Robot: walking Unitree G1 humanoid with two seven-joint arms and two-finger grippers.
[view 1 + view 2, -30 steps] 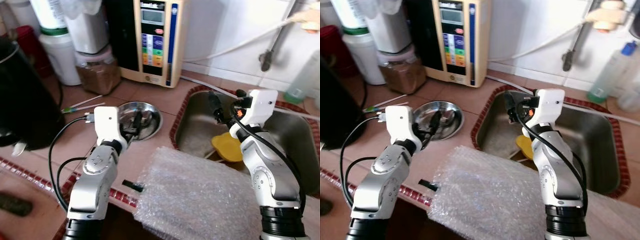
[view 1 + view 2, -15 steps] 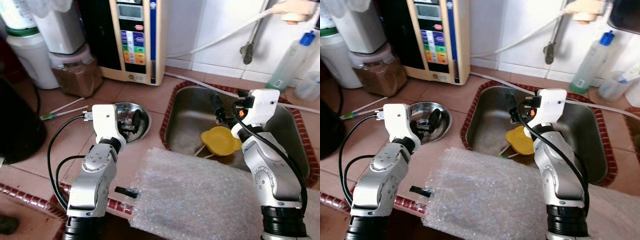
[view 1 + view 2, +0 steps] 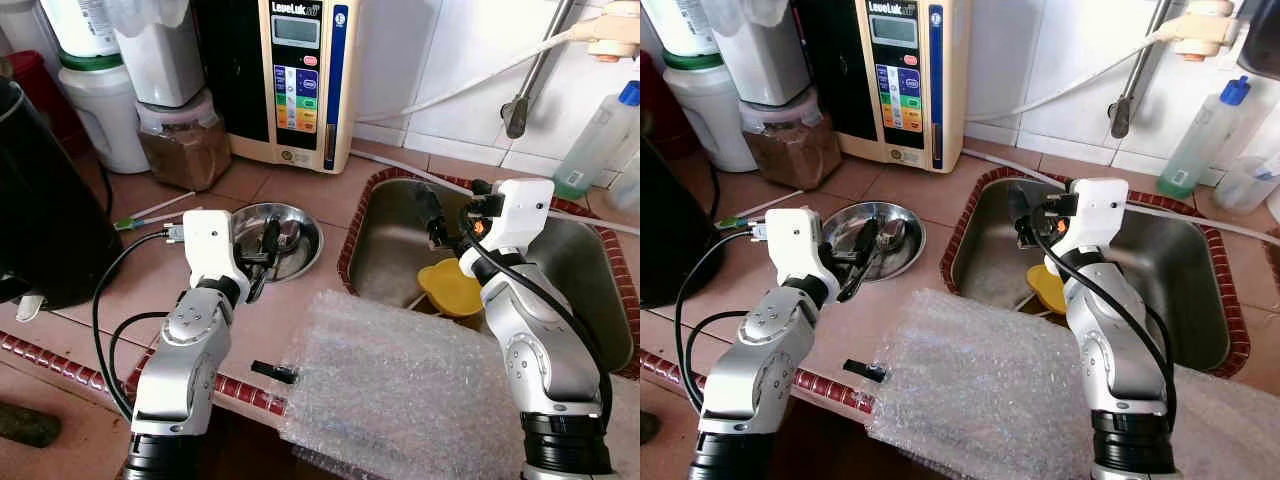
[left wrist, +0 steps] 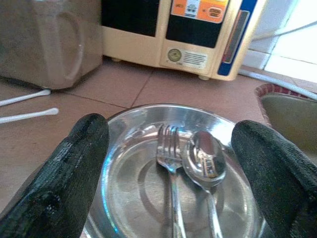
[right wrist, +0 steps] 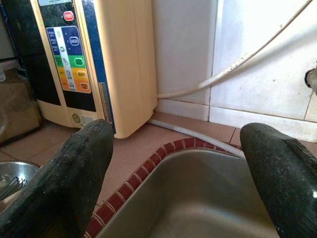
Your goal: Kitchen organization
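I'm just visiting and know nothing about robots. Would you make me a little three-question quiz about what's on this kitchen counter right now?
1. True or false: the steel dish beside the sink holds a fork and a spoon.
2. What colour is the object lying in the sink?
3. Multiple choice: the left gripper is
A. shut on the fork
B. open, facing the dish
C. resting on the bubble wrap

Key:
1. True.
2. Yellow.
3. B. Its fingers stand wide apart with the dish seen between them, holding nothing. The right gripper is also open, over the sink.
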